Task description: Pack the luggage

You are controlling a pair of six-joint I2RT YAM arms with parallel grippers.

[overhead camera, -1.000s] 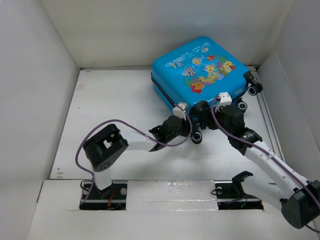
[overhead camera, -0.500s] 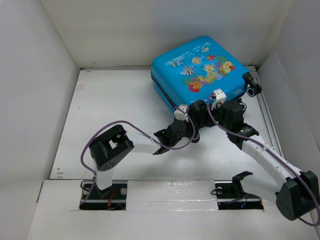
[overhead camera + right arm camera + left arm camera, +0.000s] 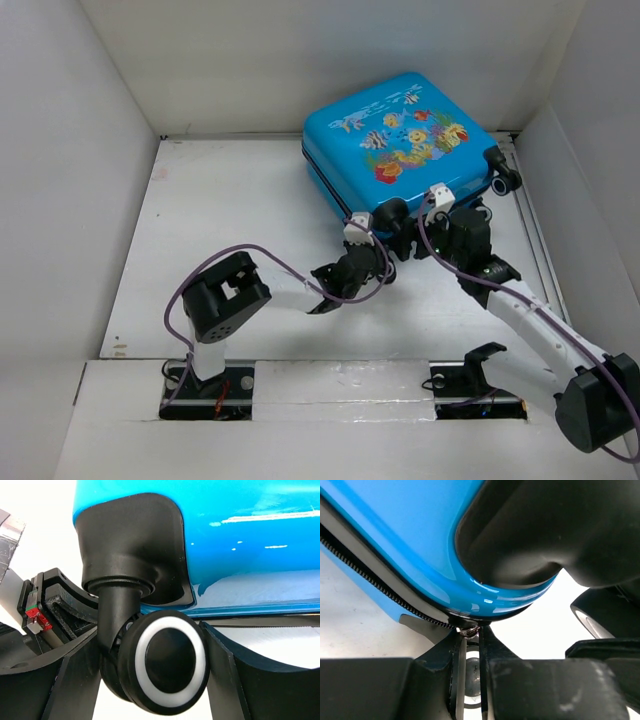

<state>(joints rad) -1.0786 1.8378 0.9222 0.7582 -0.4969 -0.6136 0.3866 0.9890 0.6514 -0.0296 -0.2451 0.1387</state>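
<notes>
Blue hard-shell child's suitcase with cartoon fish [image 3: 405,140], closed, at one o'clock on white counter [image 3: 230,220]. Left hand [image 3: 472,641] pinched on small metal zipper pull [image 3: 470,630]; right hand [image 3: 150,677] apparently clamped around black-and-white caster wheel [image 3: 170,661]. Draw pull steadily along black zipper teeth [image 3: 370,569], never outward; keep wheel braced.

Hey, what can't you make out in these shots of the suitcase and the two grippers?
What the luggage holds: every view, closed shell.
Shape of the zipper pull: left wrist view, pinched between the left gripper fingers.
Whether the right gripper presses the wheel: right wrist view, contact edges shadowed.
Fingertips: top view, wrists cover them.
</notes>
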